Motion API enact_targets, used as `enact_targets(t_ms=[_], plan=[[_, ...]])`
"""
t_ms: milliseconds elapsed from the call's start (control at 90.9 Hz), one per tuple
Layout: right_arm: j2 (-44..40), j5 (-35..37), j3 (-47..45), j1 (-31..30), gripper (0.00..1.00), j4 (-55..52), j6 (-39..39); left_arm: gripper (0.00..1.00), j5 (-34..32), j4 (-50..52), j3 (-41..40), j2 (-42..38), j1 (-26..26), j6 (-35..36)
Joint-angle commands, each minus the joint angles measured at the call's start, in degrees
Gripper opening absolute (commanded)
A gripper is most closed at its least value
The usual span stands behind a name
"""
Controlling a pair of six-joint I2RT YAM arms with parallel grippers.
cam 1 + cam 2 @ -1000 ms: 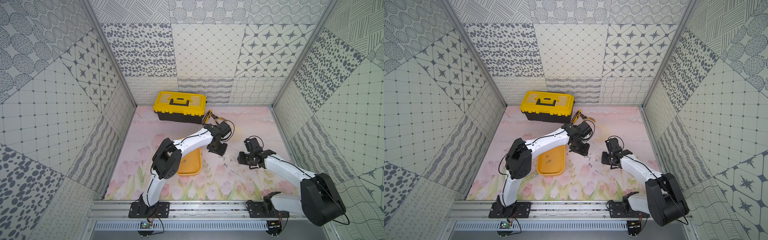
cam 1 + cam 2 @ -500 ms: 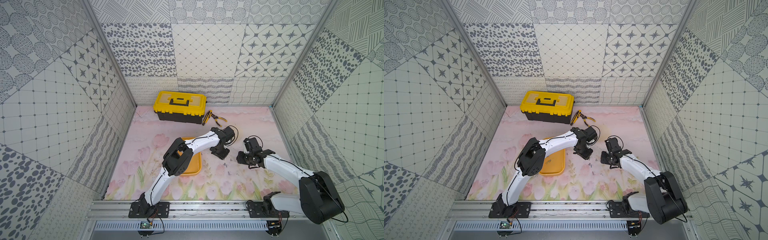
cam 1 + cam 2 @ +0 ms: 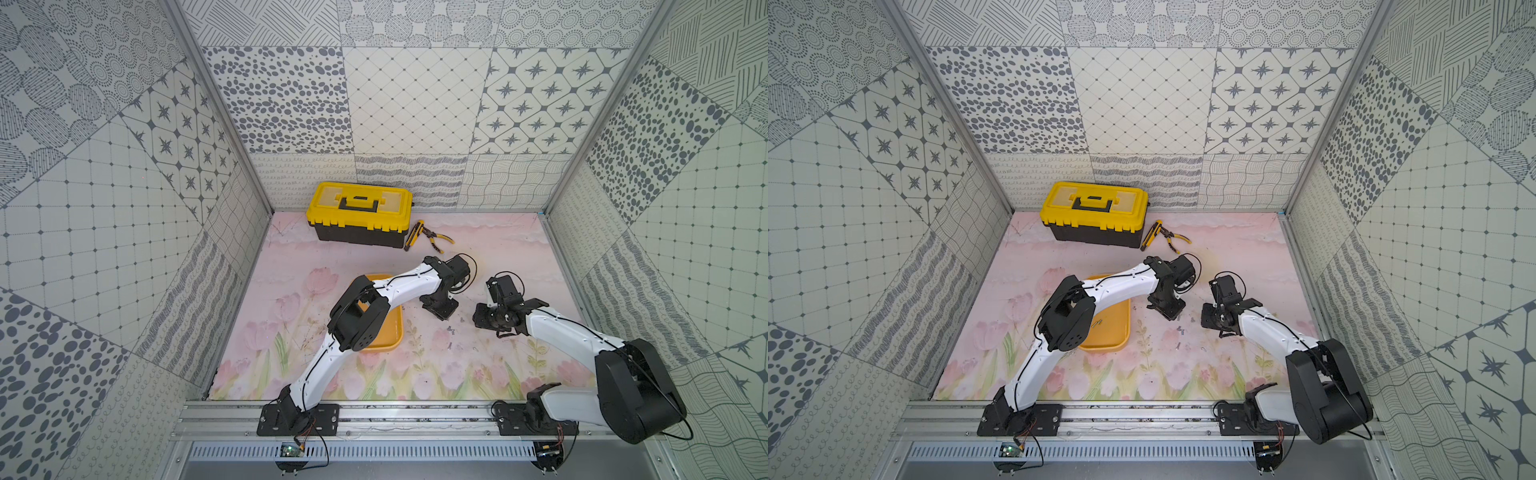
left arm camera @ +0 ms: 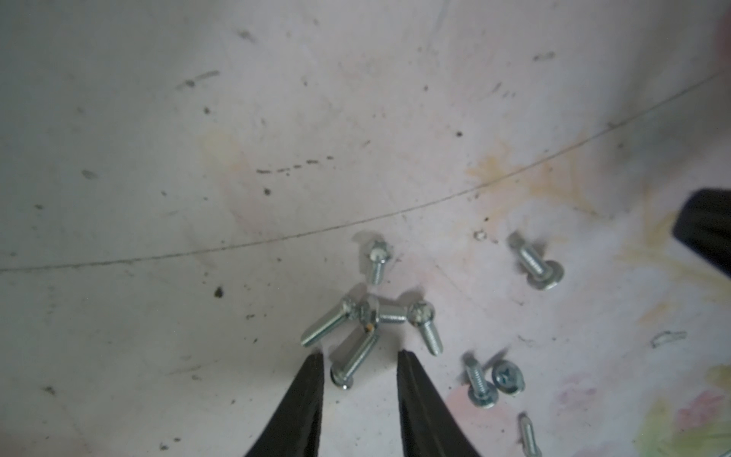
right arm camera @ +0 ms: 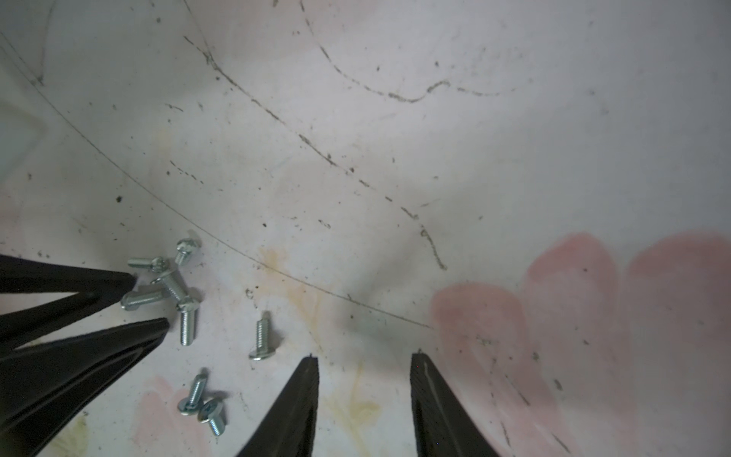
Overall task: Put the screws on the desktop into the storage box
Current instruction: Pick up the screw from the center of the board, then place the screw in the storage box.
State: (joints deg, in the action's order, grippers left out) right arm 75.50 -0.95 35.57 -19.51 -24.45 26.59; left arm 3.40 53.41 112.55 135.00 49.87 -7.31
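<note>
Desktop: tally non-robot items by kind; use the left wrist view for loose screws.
yellow-and-black toolbox: 1
yellow storage box: 1
yellow-handled pliers: 1
yellow-and-black utility knife: 1
loose screws, left wrist view: 9, one cut by the frame edge
Total: 13
</note>
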Motion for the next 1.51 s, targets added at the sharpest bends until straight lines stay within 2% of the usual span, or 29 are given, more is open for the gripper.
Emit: enact_targets(t_ms=[0,176,462,583,660,858,1024,1255,1354,1497], plan=[[0.4,-0.2,0.8,0.1,0.43,1.6,0.7,0.35,-3.0,1.0,0.2,1.6,0.6,2.4],[0.5,-0.2,0.8,0.1,0.43,1.7,0.7,0.26,-5.3,1.8,0.0,2.4,1.4,3.6],[0.5,-0.1,0.8,0.1,0.43,1.7,0.8,0.21,-7.1,2.4,-0.1,3.4,2.2,4.0],[0.4,-0.1,0.7,0.1,0.43,1.7,0.8,0.1,-7.1,2.7,-0.9,3.5,2.3,3.6],[0.4,0.0,0.7,0.1,0.43,1.7,0.8,0.0,-7.1,2.5,-1.9,2.7,2.3,3.2],[0.4,0.0,0.7,0.1,0.43,1.7,0.8,0.0,-7.5,1.6,-5.1,-1.1,2.2,1.1],[0.3,0.0,0.7,0.1,0.43,1.7,0.8,0.0,-5.9,3.0,-5.7,-7.9,2.2,-2.8],[0.2,0.1,0.6,0.1,0.43,1.6,0.8,0.0,-7.8,5.7,-11.4,-23.8,1.2,-8.5],[0.3,0.1,0.8,0.1,0.43,1.6,0.8,0.0,-8.5,6.3,-18.6,-31.2,-1.4,-11.2],[1.2,-0.1,1.4,0.0,0.43,1.3,0.7,0.0,-8.1,6.4,-29.7,-38.7,-8.7,-14.9]])
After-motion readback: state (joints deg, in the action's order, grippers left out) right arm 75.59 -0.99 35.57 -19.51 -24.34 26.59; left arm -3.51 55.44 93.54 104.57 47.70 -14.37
